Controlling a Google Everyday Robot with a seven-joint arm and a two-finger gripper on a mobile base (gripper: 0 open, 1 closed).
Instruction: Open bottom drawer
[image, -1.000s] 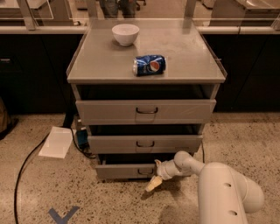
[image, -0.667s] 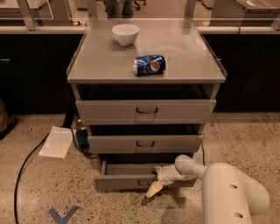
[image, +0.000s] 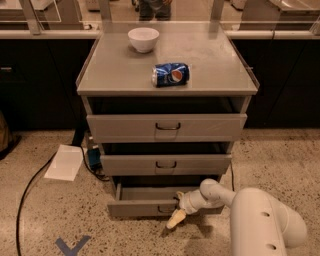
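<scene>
A grey metal cabinet (image: 100, 75) stands on a speckled floor, with a white bowl (image: 143, 39) near the back of its top and a blue soda can (image: 171, 74) lying on its side nearer the front. A sheet of paper (image: 64, 162) lies on the floor to the cabinet's left, a black cable (image: 27, 192) curves past it, and a blue tape mark (image: 72, 246) sits lower down.

The bottom drawer (image: 140, 206) is the lowest of three, under the top drawer (image: 210, 126) and the middle drawer (image: 200, 164). It stands part-way out – plain grey tray showing, small dark handle (image: 165, 209) at the centre of its short front.

The white arm (image: 262, 222) reaches in from the right. The gripper (image: 177, 214) is at the drawer front, just beside the handle – it is fully open, and not gripping the handle.
</scene>
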